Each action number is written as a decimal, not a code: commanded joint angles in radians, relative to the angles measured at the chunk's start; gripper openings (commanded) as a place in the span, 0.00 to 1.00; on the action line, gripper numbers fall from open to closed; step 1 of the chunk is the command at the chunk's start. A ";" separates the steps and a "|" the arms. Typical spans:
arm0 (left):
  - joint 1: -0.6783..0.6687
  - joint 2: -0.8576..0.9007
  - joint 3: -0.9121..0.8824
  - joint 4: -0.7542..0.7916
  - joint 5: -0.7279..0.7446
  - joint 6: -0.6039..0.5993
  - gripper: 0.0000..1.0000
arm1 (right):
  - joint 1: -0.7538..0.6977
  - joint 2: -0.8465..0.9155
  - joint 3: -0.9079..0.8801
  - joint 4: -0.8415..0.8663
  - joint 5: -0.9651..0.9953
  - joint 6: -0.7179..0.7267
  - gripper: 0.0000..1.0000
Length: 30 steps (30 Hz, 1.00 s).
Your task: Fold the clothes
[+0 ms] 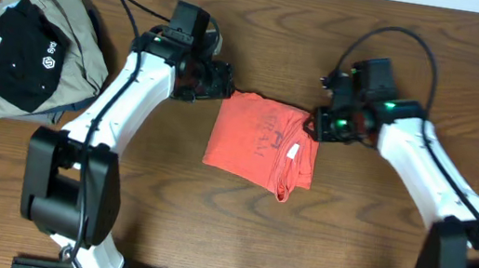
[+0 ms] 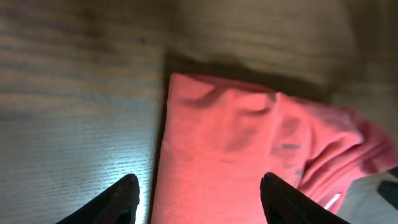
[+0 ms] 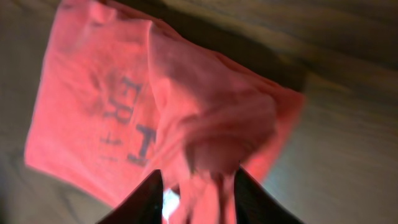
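Wood table [image 1: 346, 248], folded coral T-shirt [image 1: 257, 141] at centre.

The lettering [image 3: 127, 121] of the coral-red T-shirt [image 3: 81, 93] is being blurred beyond reading; left of it, khaki-grey pieces [image 1: 87, 51] are being partly hidden.
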 commanded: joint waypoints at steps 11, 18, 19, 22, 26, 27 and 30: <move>-0.001 0.015 -0.003 -0.024 -0.005 0.023 0.64 | -0.051 0.126 0.015 0.313 0.337 0.190 0.01; -0.001 0.015 -0.003 -0.028 -0.005 0.023 0.64 | -0.074 0.133 0.015 0.323 0.335 0.158 0.25; -0.001 0.015 -0.003 -0.026 -0.005 0.023 0.64 | -0.070 0.134 0.015 0.300 0.336 0.150 0.38; -0.001 0.015 -0.003 -0.012 -0.005 0.023 0.65 | -0.066 0.132 0.015 0.221 0.338 0.079 0.59; -0.001 0.015 -0.003 0.034 -0.005 0.023 0.65 | -0.085 0.103 0.015 0.123 0.299 0.061 0.55; -0.001 0.015 -0.003 0.052 -0.005 0.024 0.65 | -0.086 0.086 0.015 0.098 0.264 0.061 0.50; -0.002 0.017 -0.003 0.107 -0.005 0.024 0.67 | -0.086 0.027 0.015 0.035 0.204 0.061 0.44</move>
